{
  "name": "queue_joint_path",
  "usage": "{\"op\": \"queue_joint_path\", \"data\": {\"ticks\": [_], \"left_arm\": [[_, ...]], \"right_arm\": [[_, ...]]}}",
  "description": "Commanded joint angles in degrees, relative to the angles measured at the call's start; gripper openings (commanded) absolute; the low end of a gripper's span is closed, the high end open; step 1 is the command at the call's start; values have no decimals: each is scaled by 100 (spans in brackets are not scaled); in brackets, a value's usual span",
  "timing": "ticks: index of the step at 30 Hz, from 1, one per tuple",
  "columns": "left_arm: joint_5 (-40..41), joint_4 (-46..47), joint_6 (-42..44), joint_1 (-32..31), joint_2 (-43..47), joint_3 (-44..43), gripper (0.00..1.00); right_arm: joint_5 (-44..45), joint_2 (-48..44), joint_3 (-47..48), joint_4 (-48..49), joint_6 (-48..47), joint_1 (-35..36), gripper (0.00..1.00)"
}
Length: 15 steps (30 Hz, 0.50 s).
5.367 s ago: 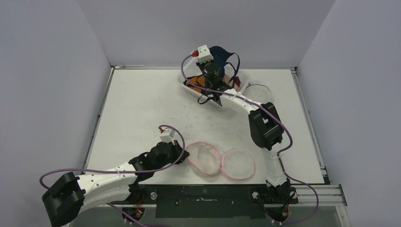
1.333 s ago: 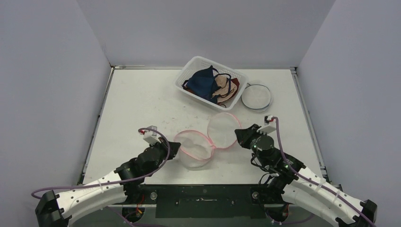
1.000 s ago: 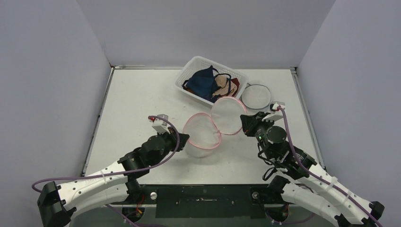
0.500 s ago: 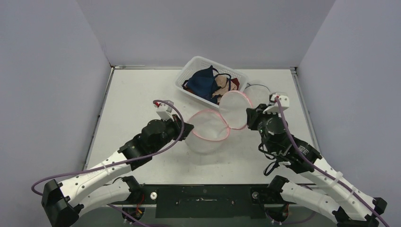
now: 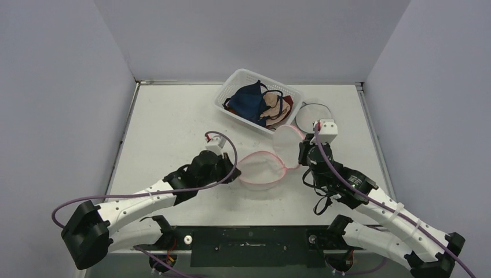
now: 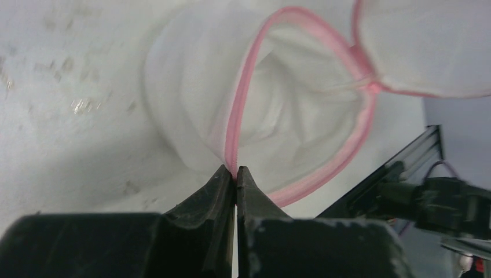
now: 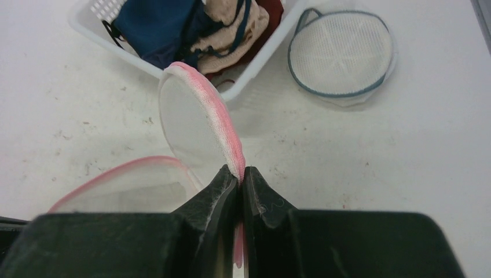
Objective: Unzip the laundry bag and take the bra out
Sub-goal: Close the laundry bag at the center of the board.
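Observation:
The laundry bag is white mesh with a pink zip rim, and it is unzipped into two halves. Its bowl half (image 5: pixel 260 171) gapes with nothing visible inside (image 6: pixel 301 116). My left gripper (image 5: pixel 236 172) (image 6: pixel 235 171) is shut on that half's pink rim. My right gripper (image 5: pixel 301 154) (image 7: pixel 241 174) is shut on the rim of the lid half (image 5: pixel 285 146) (image 7: pixel 191 124), which stands upright. A navy bra (image 5: pixel 246 97) (image 7: pixel 156 23) lies in the white basket with a beige one (image 5: pixel 269 107).
The white basket (image 5: pixel 246 72) (image 7: pixel 272 52) stands at the back centre, just beyond the bag. A round mesh bag with a blue rim (image 5: pixel 310 114) (image 7: pixel 340 55) lies right of it, by my right wrist. Grey walls enclose the table on three sides.
The right gripper has come from the basket to the bag, and the left has moved only a little. The lid half has swung more upright beside the bowl half.

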<state>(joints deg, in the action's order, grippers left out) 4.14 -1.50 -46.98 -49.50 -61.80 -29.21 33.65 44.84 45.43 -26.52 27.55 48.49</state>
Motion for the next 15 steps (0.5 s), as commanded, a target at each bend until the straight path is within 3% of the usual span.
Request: {"op": "queue_joint_path", "data": {"ticks": [1,5,10,15], "left_arm": [[-46,162,468,39,215,-1406,2],[-15,370,412,39,405,-1053,3],[-137,1147,-73,54,53,-48,3],[-357,1321,-154,64,-467,-52,1]], "right_arm": [[195,97,1128,314,-453,55,5],[214,-17,1055,245,-415,64,5],[246,-293,-15,244,0,64,5],[293,-636,-499,217,231,64,5]]}}
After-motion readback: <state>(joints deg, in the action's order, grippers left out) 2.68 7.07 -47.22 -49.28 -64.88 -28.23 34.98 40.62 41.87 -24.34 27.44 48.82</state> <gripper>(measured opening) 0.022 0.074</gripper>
